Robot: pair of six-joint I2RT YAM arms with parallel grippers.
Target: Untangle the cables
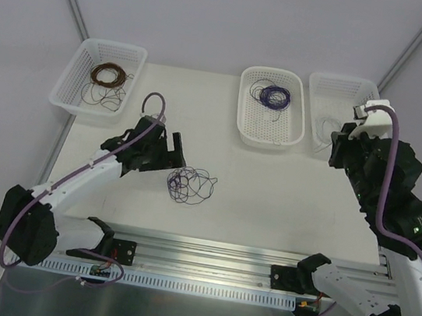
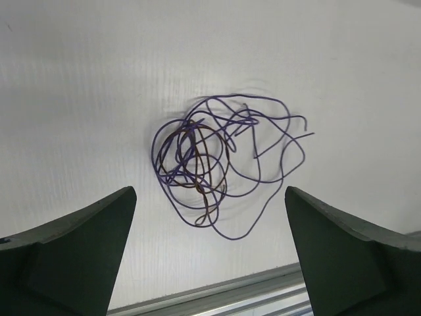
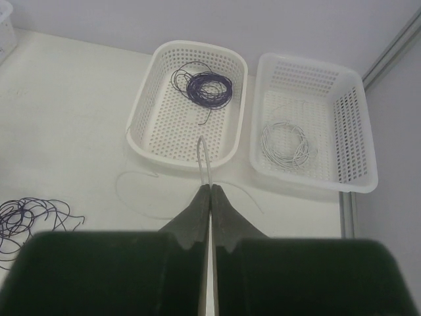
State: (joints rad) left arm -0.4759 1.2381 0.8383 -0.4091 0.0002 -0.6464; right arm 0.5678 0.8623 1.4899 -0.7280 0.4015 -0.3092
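Note:
The cables are a small tangle point(image 1: 189, 185) of thin purple and dark brown wire lying on the table. In the left wrist view the tangle point(image 2: 210, 158) lies just beyond the fingertips. My left gripper point(image 1: 175, 154) is open and empty, hovering just left of the knot. My right gripper point(image 3: 210, 187) is shut on a thin white wire point(image 3: 202, 155) that loops up from its tips, with loose ends trailing on the table. It is held in the air at the right point(image 1: 339, 151), by the two far baskets. The tangle point(image 3: 29, 220) shows at the left edge of the right wrist view.
Three white baskets stand at the back. The left one point(image 1: 71, 79) holds a brown coil point(image 1: 106, 75). The middle one point(image 1: 267, 140) holds a purple coil point(image 1: 275, 96). The right one point(image 3: 316, 179) holds a white coil point(image 3: 284, 143). A metal rail point(image 1: 206, 252) runs along the near edge.

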